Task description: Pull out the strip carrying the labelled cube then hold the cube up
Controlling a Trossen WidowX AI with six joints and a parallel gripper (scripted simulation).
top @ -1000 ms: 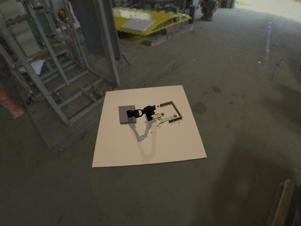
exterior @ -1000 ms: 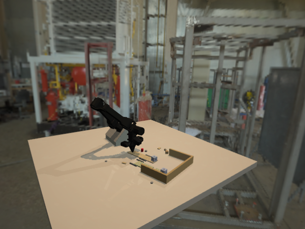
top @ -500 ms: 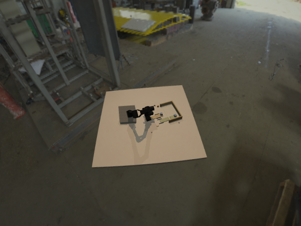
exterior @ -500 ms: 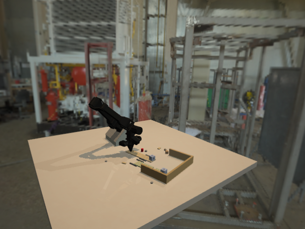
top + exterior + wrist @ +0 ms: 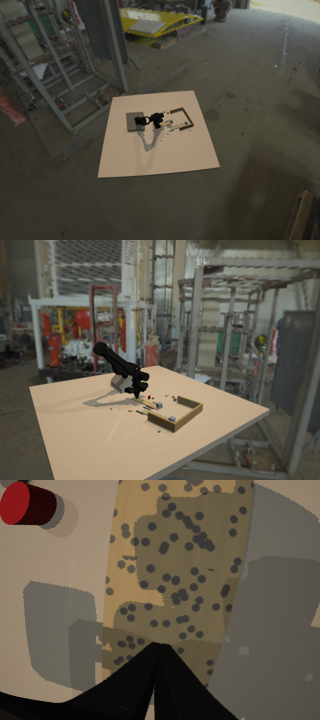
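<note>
1. The claw (image 5: pixel 157 127) (image 5: pixel 137 397) (image 5: pixel 159 651) was pressed together, with nothing visible between its tips. It pointed down over the arm-side end of the tan strip (image 5: pixel 166 123) (image 5: pixel 148 403) (image 5: pixel 175 587); whether it touched the surface could not be told.
2. In the wrist view, that strip ran from about 6 toward 12 o'clock, was scattered with dark dots and lay partly in shadow.
3. One blue-grey cube (image 5: pixel 171 120) (image 5: pixel 158 403) sat on the strip's far end, at 2 o'clock from the claw in the top view.
4. A second blue-grey cube (image 5: pixel 186 122) (image 5: pixel 171 418) stood inside the wooden frame (image 5: pixel 188 116) (image 5: pixel 189 416), near its 4 o'clock corner from above. The cubes' markings were too small to tell which was the labelled one.
5. The greenish strip (image 5: pixel 174 127) (image 5: pixel 143 411) lay at 3 o'clock from the claw in the top view, partly outside the frame, whose open side faced 9 o'clock.
6. A red cylinder (image 5: pixel 149 397) (image 5: pixel 27 504) lay beside the tan strip, between 10 and 11 o'clock from the claw tips in the wrist view.
7. The arm's grey base plate (image 5: pixel 130 127) (image 5: pixel 115 382) lay on the pale table (image 5: pixel 160 160) (image 5: pixel 103 444), toward 9 o'clock from above. Neither cube was held up.
</note>
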